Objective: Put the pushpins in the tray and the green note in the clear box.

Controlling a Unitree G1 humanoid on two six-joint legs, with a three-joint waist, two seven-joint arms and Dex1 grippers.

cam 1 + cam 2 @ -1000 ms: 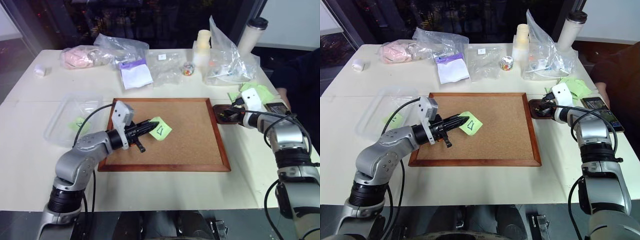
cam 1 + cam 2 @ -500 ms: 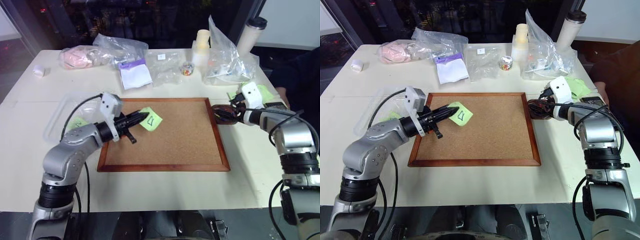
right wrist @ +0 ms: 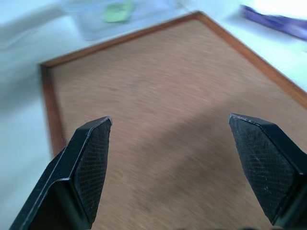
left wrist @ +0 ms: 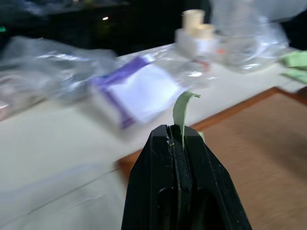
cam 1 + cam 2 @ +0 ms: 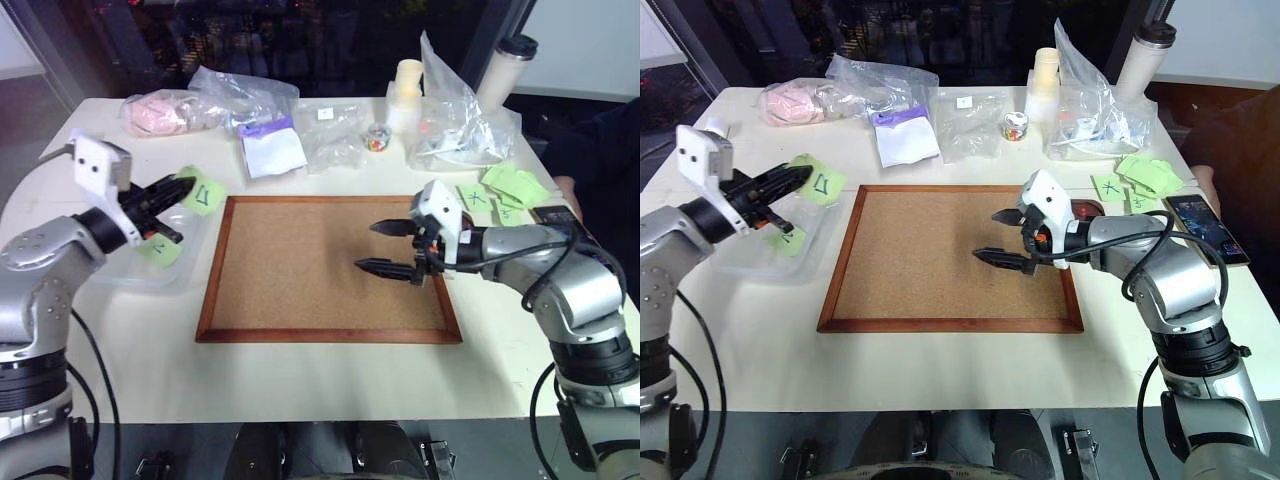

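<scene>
My left gripper (image 5: 178, 190) is shut on the green note (image 5: 204, 195), which has a black triangle drawn on it. It holds the note in the air over the far edge of the clear box (image 5: 135, 280). In the left wrist view the note (image 4: 184, 106) curls up from between the closed fingers (image 4: 163, 143). My right gripper (image 5: 369, 247) hangs open and empty over the right half of the corkboard (image 5: 300, 270). A corner of the dark brown tray (image 5: 1087, 209) peeks out behind the right hand. The pushpins are hidden.
A green note with a Z-like mark lies inside the clear box. Green notes marked X (image 5: 470, 197) and a black phone (image 5: 1205, 227) lie to the right of the corkboard. Crinkled plastic bags (image 5: 455, 125), a cup (image 5: 510, 60) and small jars line the table's far side.
My left gripper carried the green note off the corkboard, left and up, to above the clear box. My right gripper left the tray, swung left over the corkboard and opened wide.
</scene>
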